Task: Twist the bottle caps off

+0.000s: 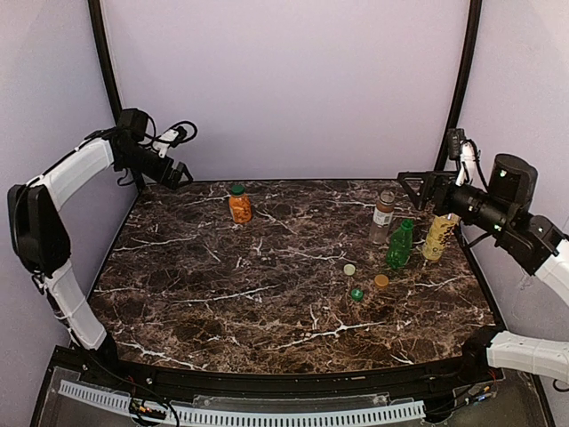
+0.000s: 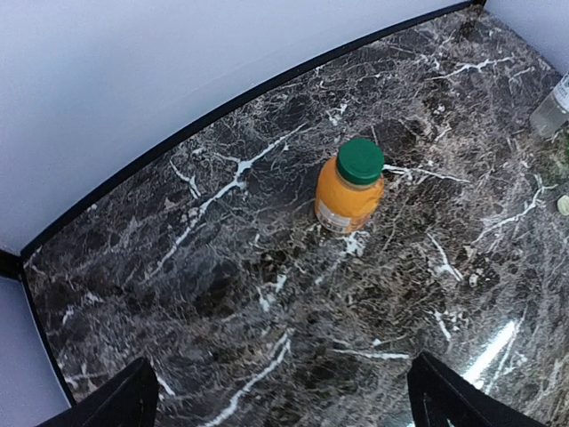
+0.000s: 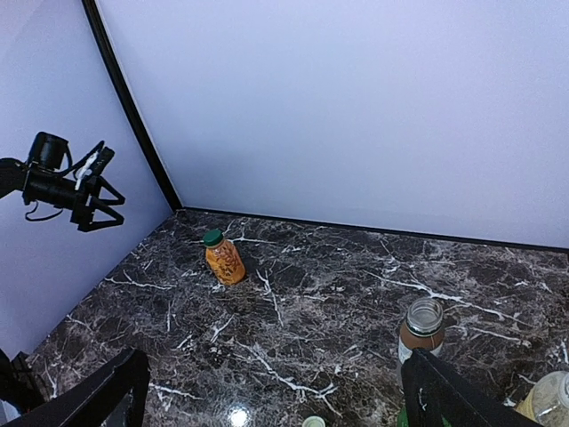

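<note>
Dark marble table (image 1: 222, 294), lilac walls behind. Left gripper (image 1: 175, 173) hangs over the far-left corner, jaws wide, nothing between them. Orange bottle (image 1: 240, 205) upright near the back edge, green cap on, well apart from the others. Right of centre: three loose caps (image 1: 356, 294), then clear brown-label bottle (image 1: 383, 216), green bottle (image 1: 400, 245) and pale yellow bottle (image 1: 439, 237), all upright. Right gripper (image 1: 414, 189) above them, jaws wide, empty.
</note>
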